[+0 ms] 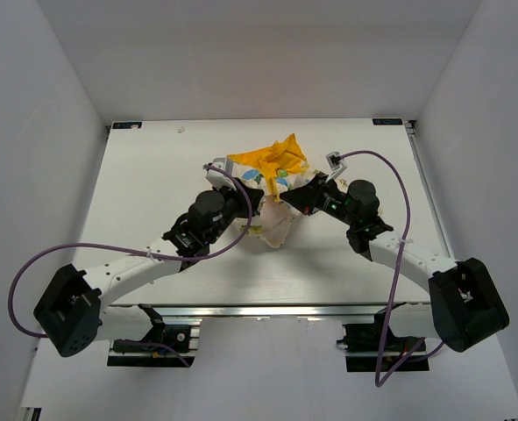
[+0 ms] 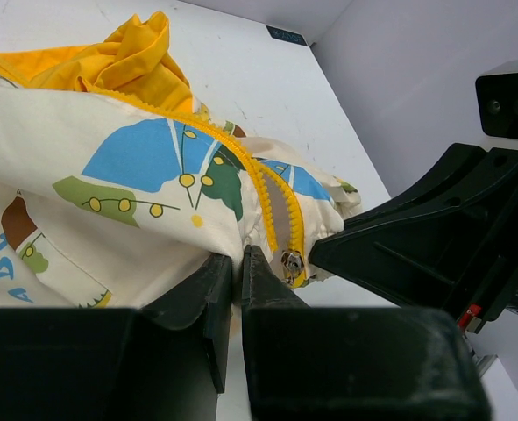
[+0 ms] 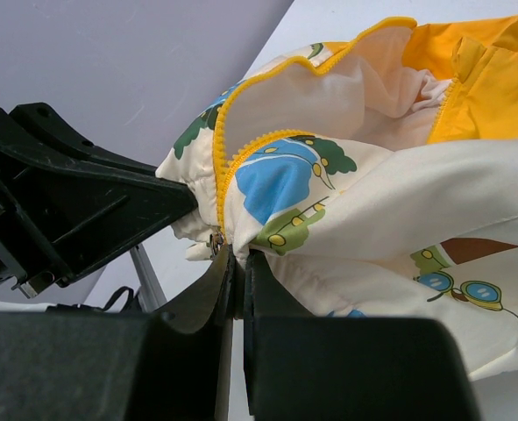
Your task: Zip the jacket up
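Note:
The jacket [image 1: 274, 189] is cream-white with cartoon prints and a yellow hood, bunched at the table's middle. Both grippers hold its lower hem, lifted off the table. My left gripper [image 2: 238, 256] is shut on the fabric of the jacket [image 2: 109, 184] just left of the yellow zipper [image 2: 272, 210]; the metal slider [image 2: 291, 263] hangs right beside its fingertips. My right gripper [image 3: 239, 254] is shut on the jacket [image 3: 399, 210] hem next to the zipper teeth [image 3: 223, 175] and slider [image 3: 215, 241]. The two grippers [image 1: 257, 203] [image 1: 287, 198] face each other closely.
The white table [image 1: 153, 167] is walled in by white panels at left, right and back. Purple cables [image 1: 390, 167] loop from both arms. The opposite arm's black gripper body fills one side of each wrist view [image 2: 434, 228] [image 3: 57, 193].

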You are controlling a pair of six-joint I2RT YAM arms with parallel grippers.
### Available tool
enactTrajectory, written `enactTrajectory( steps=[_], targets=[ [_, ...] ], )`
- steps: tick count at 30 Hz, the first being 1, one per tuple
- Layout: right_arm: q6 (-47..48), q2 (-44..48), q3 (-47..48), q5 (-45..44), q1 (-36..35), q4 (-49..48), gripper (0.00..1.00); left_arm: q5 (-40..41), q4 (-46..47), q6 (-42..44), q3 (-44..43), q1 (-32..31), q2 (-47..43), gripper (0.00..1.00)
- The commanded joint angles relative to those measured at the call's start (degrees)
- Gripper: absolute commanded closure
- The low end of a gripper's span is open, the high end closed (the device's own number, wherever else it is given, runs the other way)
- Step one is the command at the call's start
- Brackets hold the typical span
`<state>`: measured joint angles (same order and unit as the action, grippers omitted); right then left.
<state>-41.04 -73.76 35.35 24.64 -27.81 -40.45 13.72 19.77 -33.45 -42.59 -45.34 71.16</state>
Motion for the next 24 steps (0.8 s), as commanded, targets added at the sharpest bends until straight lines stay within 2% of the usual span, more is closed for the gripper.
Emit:
enactTrajectory(
  steps=[1,24],
  targets=[
    [-0.4,1.1,2.4,0.8,0.0,-3.0,1.00,-1.1,2.3,0.1,0.3,0.2,-0.7,1.00],
    [-1.2,-1.3,3.7,0.5,0.0,-3.7,1.00,-3.6,3.5,-0.6,0.8,0.1,-0.9,1.00]
  ],
)
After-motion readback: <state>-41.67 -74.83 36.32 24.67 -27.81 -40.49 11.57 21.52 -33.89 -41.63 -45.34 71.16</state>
